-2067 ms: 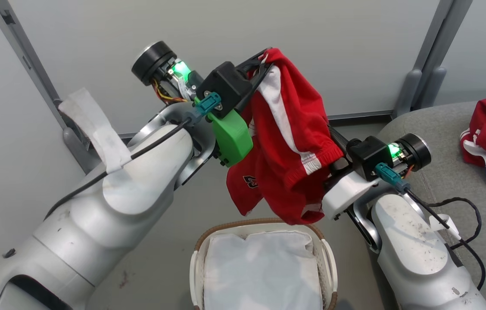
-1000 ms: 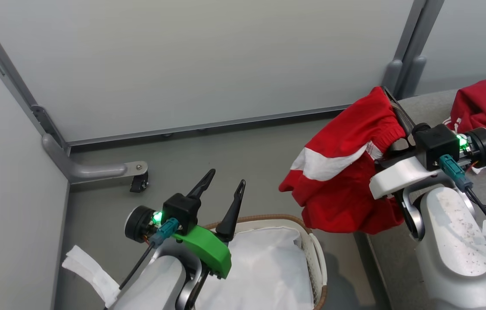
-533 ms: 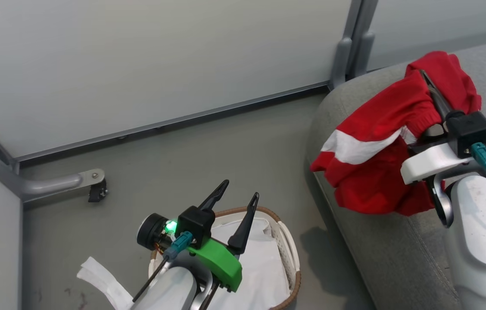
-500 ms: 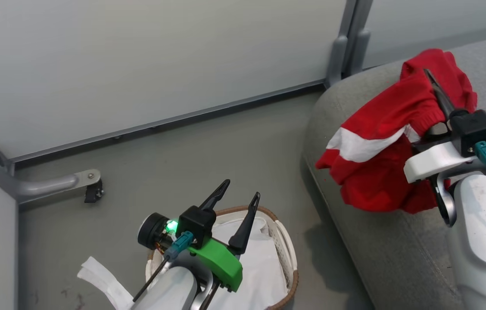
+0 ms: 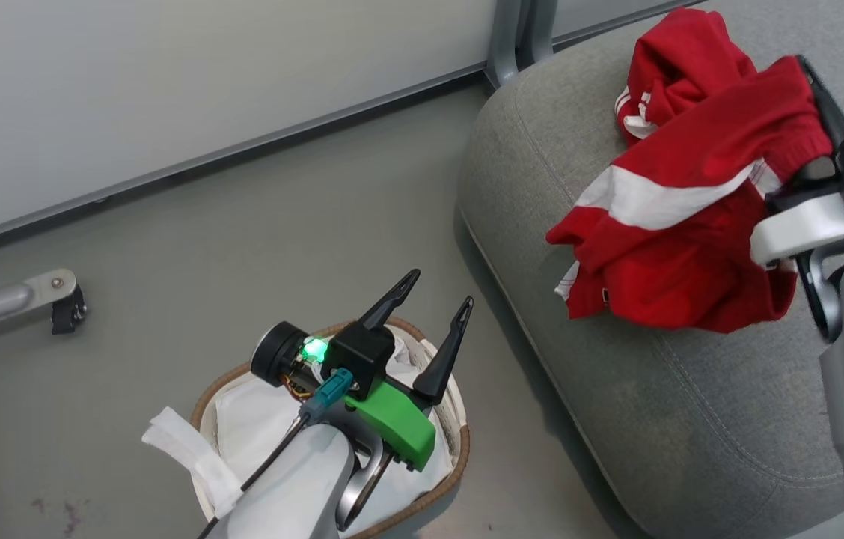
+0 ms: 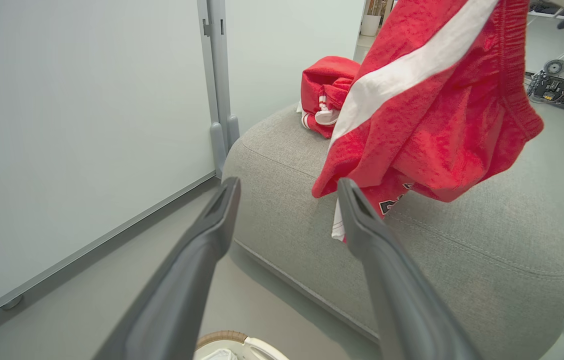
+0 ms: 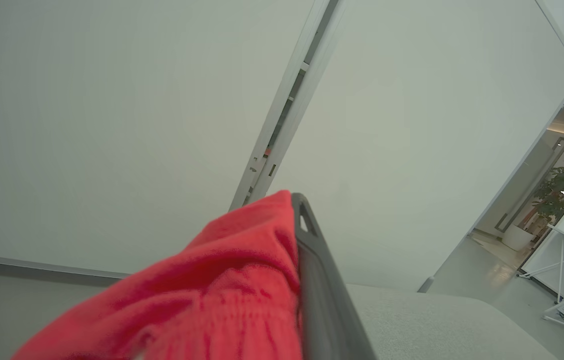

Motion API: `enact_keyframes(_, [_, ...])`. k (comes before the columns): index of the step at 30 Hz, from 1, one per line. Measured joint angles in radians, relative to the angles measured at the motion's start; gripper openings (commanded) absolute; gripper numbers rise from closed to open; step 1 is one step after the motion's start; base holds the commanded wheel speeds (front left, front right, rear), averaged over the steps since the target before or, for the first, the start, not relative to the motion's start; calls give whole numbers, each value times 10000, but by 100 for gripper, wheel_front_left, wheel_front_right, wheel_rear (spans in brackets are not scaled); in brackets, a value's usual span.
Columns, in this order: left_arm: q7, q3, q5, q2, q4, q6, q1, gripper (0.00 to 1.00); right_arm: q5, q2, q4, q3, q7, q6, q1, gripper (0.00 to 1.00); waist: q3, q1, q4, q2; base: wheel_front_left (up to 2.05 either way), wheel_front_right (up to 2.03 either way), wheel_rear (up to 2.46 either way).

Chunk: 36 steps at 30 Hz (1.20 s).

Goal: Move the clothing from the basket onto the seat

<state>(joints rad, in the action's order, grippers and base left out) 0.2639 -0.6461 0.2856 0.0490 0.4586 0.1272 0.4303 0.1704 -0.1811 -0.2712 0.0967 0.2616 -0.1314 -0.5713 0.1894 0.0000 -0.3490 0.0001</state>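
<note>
While my right tool (image 5: 805, 67) was clamped shut on the gathered, ribbed edge of a red garment (image 5: 676, 239), the soft cloth hung over the seat (image 5: 654, 419). Its long axis and white stripe (image 5: 654, 202) ran from the tool down toward the seat's rounded edge on the basket side. I could not tell whether the lowest fold touched the grey upholstery. A second red garment (image 5: 680, 64) lay bunched on the seat beyond it, nearer the wall panel (image 5: 167, 90). Bare cushion with a stitched seam (image 5: 699, 404) lay open on my side of the hanging piece. My left tool (image 5: 441, 287) was wide and empty above the basket (image 5: 459, 449). The basket sat on the floor (image 5: 242, 239) near the seat, and a white sheet (image 5: 257, 419) lay inside its woven rim.
</note>
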Motion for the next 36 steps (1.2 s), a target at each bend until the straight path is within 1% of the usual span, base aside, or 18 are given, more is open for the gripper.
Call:
enact_keyframes(2, [0,-48,-56,-8,-23,2,115,100,2,-265,-102,-38,0,0,-404,0,211,0,-35,0,0,0,0])
enact_keyframes(5, [0,-84,-82,-4,-111,2,281,100,13,-861,-355,6,0,0,-1197,0,523,0,-8,0,0,0,0])
enact_keyframes(7, [0,-155,-155,-8,-224,10,430,100,12,-1381,-602,109,2,0,-1760,0,732,0,85,0,0,0,0])
enact_keyframes(13, [0,-428,-150,-8,-468,15,854,100,-48,-3001,-1149,-109,-123,0,-3118,0,1330,0,552,0,0,0,0])
enact_keyframes(17, [0,-518,-270,44,-564,15,1209,100,-263,-3494,-1616,326,-330,0,-3917,0,1889,0,849,0,0,0,0])
enact_keyframes(20, [0,-660,-359,105,-625,15,1565,100,-230,-3657,-2211,688,-322,0,-4214,0,2363,0,1059,0,0,0,0])
enact_keyframes(24, [0,-732,-422,305,-665,15,1957,100,-2,-3601,-3196,1072,-228,0,-4328,0,3032,1,1320,0,0,0,0])
enact_keyframes(27, [0,-773,-464,366,-665,15,2183,100,190,-3450,-3854,1542,-128,0,-4441,0,3509,1,1486,0,0,0,0])
enact_keyframes(31, [0,-744,-493,431,-629,15,2258,100,587,-3058,-4690,2171,-40,0,-4366,0,4084,2,1663,0,0,0,0])
enact_keyframes(34, [0,-763,-493,491,-556,15,2254,100,750,-2788,-5033,2594,-8,0,-4134,0,4344,2,1710,0,0,0,0])
enact_keyframes(36, [0,-754,-491,531,-514,15,2222,100,869,-2589,-5018,2807,-2,0,-3966,0,4440,2,1676,0,0,0,0])
